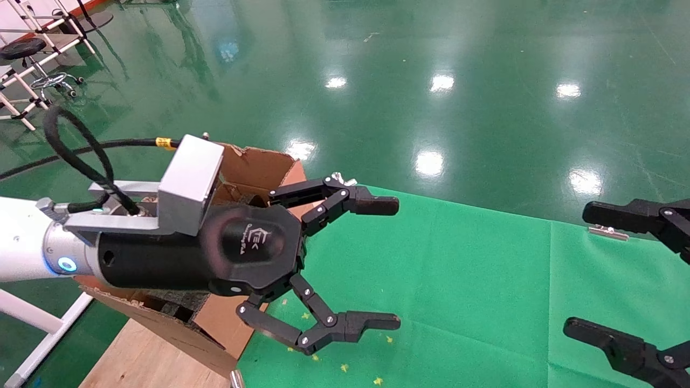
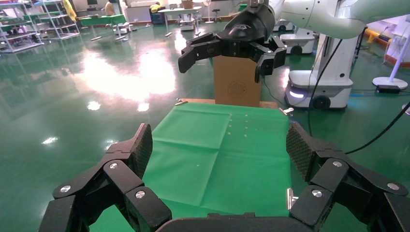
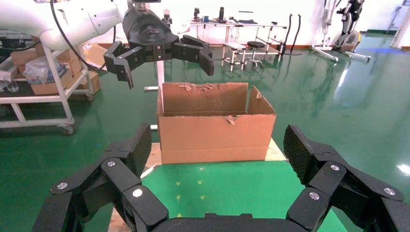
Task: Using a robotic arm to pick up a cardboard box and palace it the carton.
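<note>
The robotic arm, my left one, reaches in from the left, and its gripper (image 1: 397, 264) hangs open and empty above the green cloth, just right of the carton (image 1: 259, 167). The left wrist view shows its jaws (image 2: 221, 145) spread wide with only cloth between them. The carton (image 3: 215, 137) is large, brown and ragged-edged, and stands at the table's left end. Its inside is hidden. My right gripper (image 1: 578, 268) is at the right edge, open and empty, pointing left toward the carton (image 3: 217, 140). The cardboard box is in view.
Green cloth (image 1: 458, 280) covers the table, with a bare wooden strip (image 1: 145, 355) under the carton. A metal clip (image 1: 608, 231) holds the cloth's far edge. A brown upright box with a round mark (image 2: 237, 87) stands past the cloth's right end. Glossy green floor lies all around.
</note>
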